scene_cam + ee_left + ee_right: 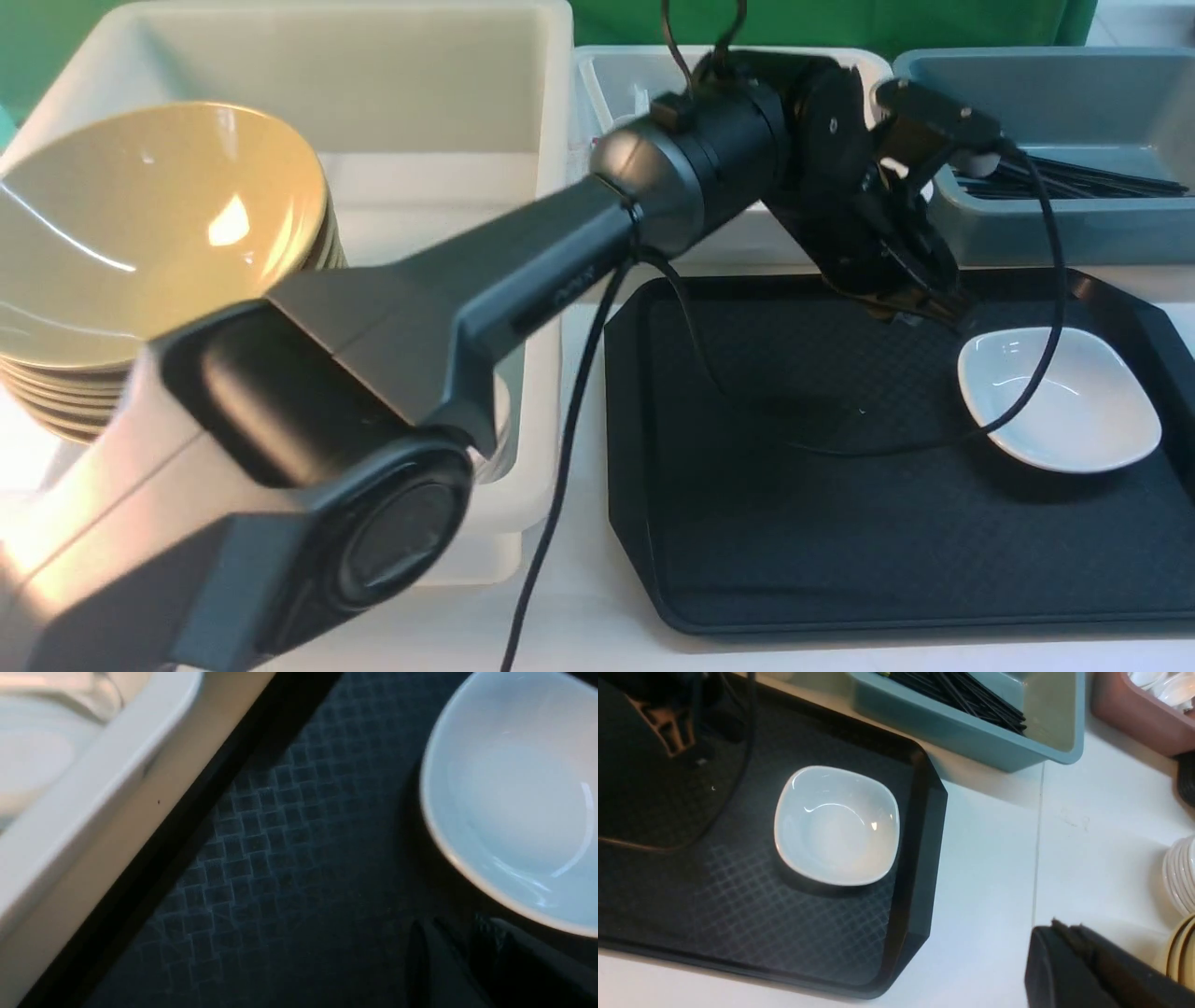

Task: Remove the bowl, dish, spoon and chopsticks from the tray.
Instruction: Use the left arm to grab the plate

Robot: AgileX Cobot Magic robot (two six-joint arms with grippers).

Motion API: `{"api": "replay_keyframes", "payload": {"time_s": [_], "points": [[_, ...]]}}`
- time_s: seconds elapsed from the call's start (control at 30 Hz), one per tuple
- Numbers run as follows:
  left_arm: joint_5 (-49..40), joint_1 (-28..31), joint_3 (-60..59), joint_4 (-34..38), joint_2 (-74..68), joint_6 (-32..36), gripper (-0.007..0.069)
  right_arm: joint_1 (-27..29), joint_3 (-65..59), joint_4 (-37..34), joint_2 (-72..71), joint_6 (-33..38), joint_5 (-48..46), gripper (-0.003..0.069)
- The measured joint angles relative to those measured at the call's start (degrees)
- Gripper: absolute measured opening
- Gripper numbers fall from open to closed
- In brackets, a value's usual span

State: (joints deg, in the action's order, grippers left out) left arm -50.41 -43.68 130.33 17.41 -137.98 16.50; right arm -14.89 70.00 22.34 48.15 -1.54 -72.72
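The white dish (pixel 1060 397) sits alone on the black tray (pixel 794 523), at its right side. My left gripper (pixel 920 313) hangs low over the tray just behind the dish's left rim; its fingers look shut and empty. In the left wrist view the dish (pixel 514 788) lies just beyond the fingertips (pixel 420 933) over the tray (pixel 280 858). My right gripper (pixel 1066 926) is shut and empty above the white table, right of the tray (pixel 738 905) and dish (pixel 836 826). A mustard bowl (pixel 159 215) tops a stack in the white bin. Black chopsticks (pixel 1074 177) lie in the grey-blue bin. I see no spoon on the tray.
A large white bin (pixel 373 56) at the left holds the bowl stack. A smaller white bin (pixel 616 84) stands behind the tray. The grey-blue bin (pixel 971 737) is at the back right. A brown bin (pixel 1134 718) and stacked dishes (pixel 1181 877) stand near my right gripper.
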Motion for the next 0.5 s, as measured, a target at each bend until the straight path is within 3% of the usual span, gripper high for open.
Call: {"api": "replay_keyframes", "payload": {"time_s": [0.17, 0.23, 0.37, 0.5], "points": [[3.1, 0.0, 1.9, 0.7, -3.0, -2.4, 0.0258, 0.0, -0.1, -0.1, -0.2, 0.9, 0.0, 0.0033], [6.9, 0.0, 2.0, 5.2, -4.4, -2.9, 0.0389, 0.0, -0.1, -0.1, -0.2, 1.5, 0.0, 0.0033], [10.2, -0.5, 2.0, 12.4, -6.2, -1.3, 0.0510, 0.0, -0.2, -0.1, -0.2, 2.0, 0.0, 0.0033], [12.2, -1.8, 2.0, 15.5, -8.5, 2.2, 0.0554, 0.0, -0.2, -0.1, -0.2, 2.5, 0.0, 0.0033]]}}
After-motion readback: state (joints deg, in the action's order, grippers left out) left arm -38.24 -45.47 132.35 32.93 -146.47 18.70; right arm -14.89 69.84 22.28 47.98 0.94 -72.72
